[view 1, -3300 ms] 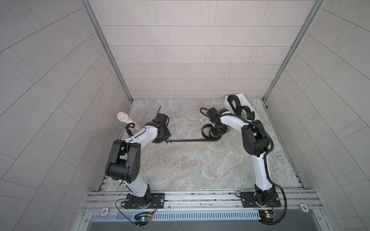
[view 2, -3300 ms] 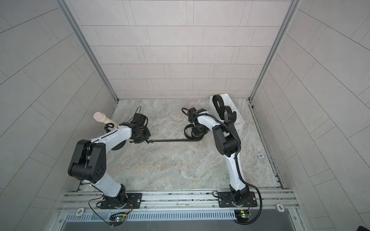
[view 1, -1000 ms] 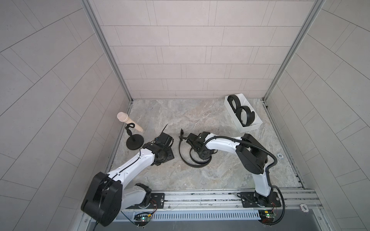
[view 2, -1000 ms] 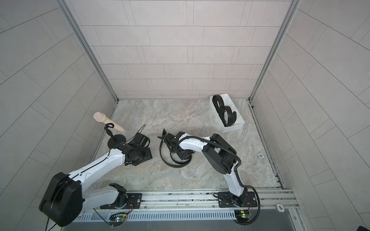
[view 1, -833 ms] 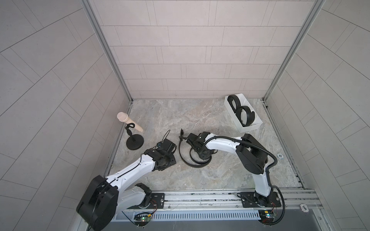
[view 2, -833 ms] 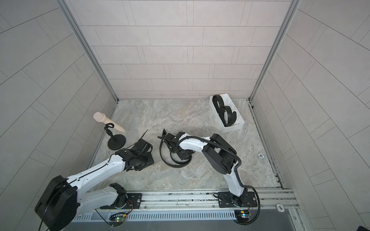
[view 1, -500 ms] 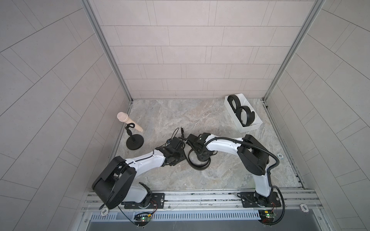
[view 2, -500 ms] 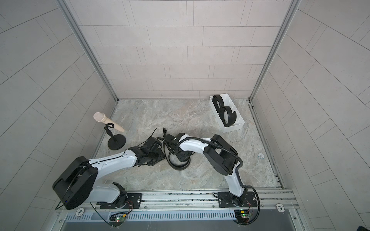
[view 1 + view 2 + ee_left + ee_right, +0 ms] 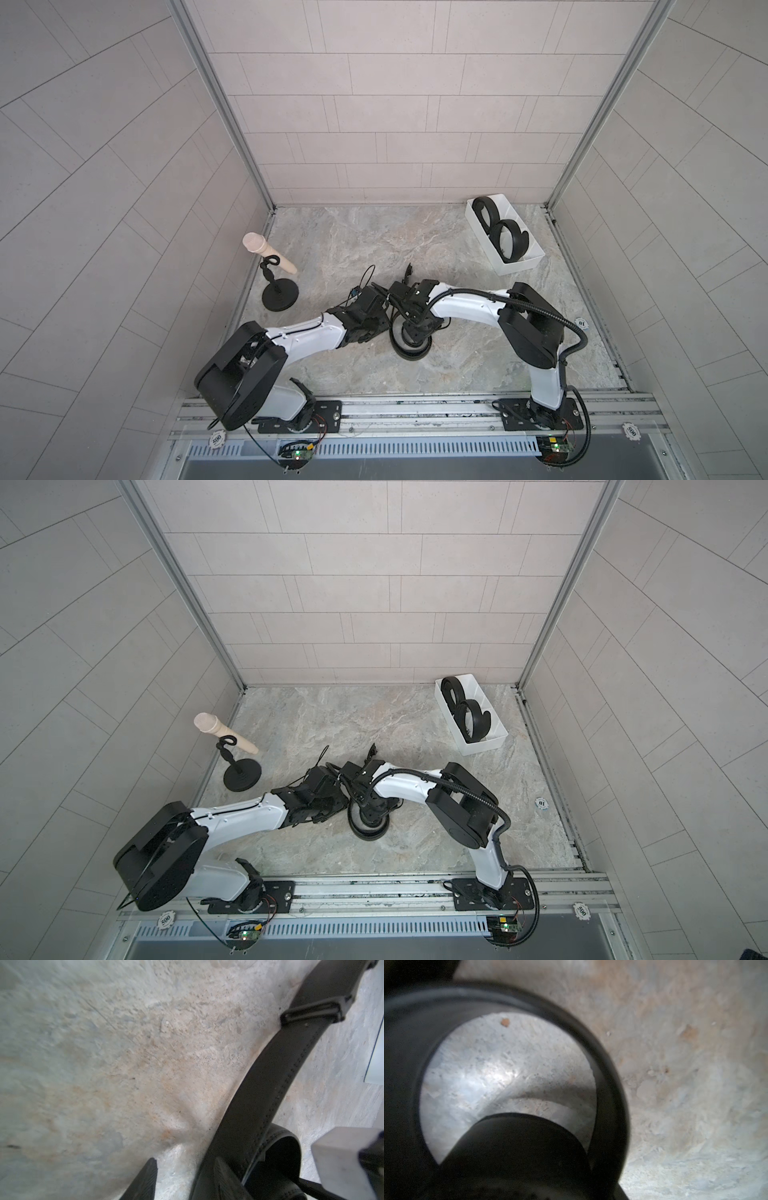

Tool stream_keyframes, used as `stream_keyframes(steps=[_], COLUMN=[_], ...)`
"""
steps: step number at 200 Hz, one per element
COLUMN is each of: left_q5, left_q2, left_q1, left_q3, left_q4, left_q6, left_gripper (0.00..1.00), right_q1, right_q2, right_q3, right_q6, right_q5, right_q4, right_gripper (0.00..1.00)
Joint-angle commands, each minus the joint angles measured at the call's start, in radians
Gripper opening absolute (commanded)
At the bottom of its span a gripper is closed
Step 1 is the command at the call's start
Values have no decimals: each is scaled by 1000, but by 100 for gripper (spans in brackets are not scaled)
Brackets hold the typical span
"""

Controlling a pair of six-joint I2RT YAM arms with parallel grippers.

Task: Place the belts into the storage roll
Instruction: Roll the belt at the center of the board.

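Nearest the front rail [image 9: 415, 409], the third belt [image 9: 409, 348] sat as a round coil on the floor, with both arms crowded over it. In the left wrist view the left gripper [image 9: 185, 1162] had its fingers apart. Bare floor showed between them and one finger lay against the strap's outer turn, so it pinched nothing. The right gripper [image 9: 412, 330] reached down into the hollow of the coil. We could not tell whether its jaws were spread or pressed together, since its wrist view was blurred.

We judged the danger to be plain. With no sure grip, the springy coil could unwind. The grippers were also close enough to knock each other on a lift.

Farther back, by the right wall, the storage roll [image 9: 521, 266] held two coiled belts [image 9: 519, 244]. Off to the left stood a black stand [image 9: 280, 297] with a beige peg. The marbled grey floor [image 9: 374, 237] looked hard and smooth, and pale tiled walls [image 9: 374, 124] closed in three sides.
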Motion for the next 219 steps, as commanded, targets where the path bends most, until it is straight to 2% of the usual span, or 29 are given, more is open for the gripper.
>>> stream_keyframes(steps=[1,32,49,97,154,173,219], left_q5=[-9,-4,3,31,112,126,90], left_q2=[-27,-51,-62,-126,-172,-163,-77], left_q1=[-64,-73,-74,-77,-96,-99,-111], left_q3=[2,-8,-24,-81,-113,-115,-81], left_q4=[45,52,55,108,125,95,-31], left_q6=[21,56,72,106,188,206,234], left_gripper=[50,56,56,59,65,63,50], right_q1=[30,15,6,-7,-12,-14,-15], right_q2=[25,2,-21,-14,-12,-15,-21], right_q3=[-10,-35,-54,-66,-73,-78,-80], right_q6=[11,25,34,35,40,42,46], right_q5=[-80,-101,-108,-123,-133,-137,-148], right_q4=[47,68,83,102,118,123,132], right_gripper=[44,56,59,54,53,53,53])
